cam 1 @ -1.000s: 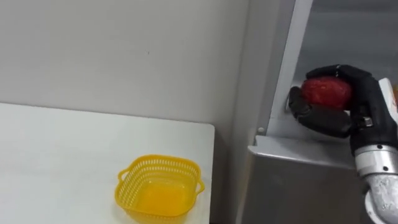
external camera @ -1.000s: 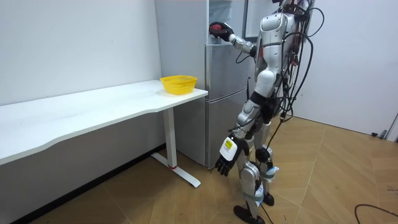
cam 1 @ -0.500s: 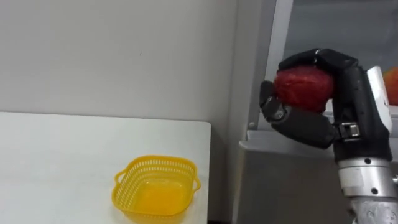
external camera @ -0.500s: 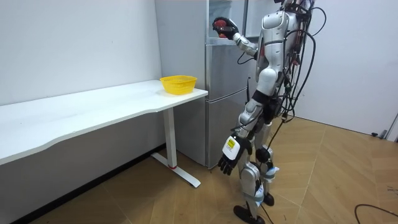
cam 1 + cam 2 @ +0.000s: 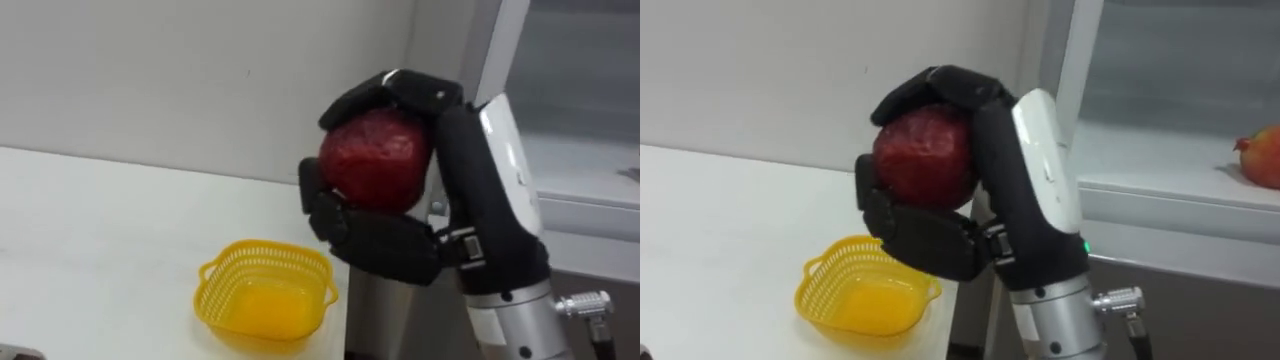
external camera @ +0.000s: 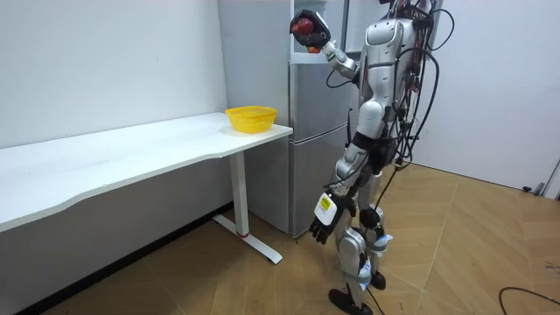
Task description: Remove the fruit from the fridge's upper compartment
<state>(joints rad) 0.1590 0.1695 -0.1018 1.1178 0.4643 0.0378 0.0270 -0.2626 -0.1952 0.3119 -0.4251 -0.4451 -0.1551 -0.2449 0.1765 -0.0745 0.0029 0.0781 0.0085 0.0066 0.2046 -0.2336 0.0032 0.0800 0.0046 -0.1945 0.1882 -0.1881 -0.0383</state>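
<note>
A dark red round fruit [image 5: 378, 160] sits in my right hand [image 5: 480, 200], whose black fingers and thumb are curled round it. The hand is held up high, outside the open upper fridge [image 6: 308, 35], roughly above the table's near end. In the room view the fruit [image 6: 300, 24] is at about the level of my shoulder, beside the fridge's front. A yellow mesh basket [image 5: 262, 248] stands empty on the white table [image 5: 90, 250], below and left of the hand. My left hand [image 6: 320, 229] hangs down by my thigh with relaxed fingers.
A second red fruit [image 5: 1262, 155] lies on the fridge shelf [image 5: 1160, 165] at the far right. The table's end butts against the grey fridge [image 6: 315, 114]. I stand on the wooden floor right in front of the fridge.
My right hand has drawn the fruit out of the fridge, moving left and up until it is above the table's end. The eye views have shifted a little.
</note>
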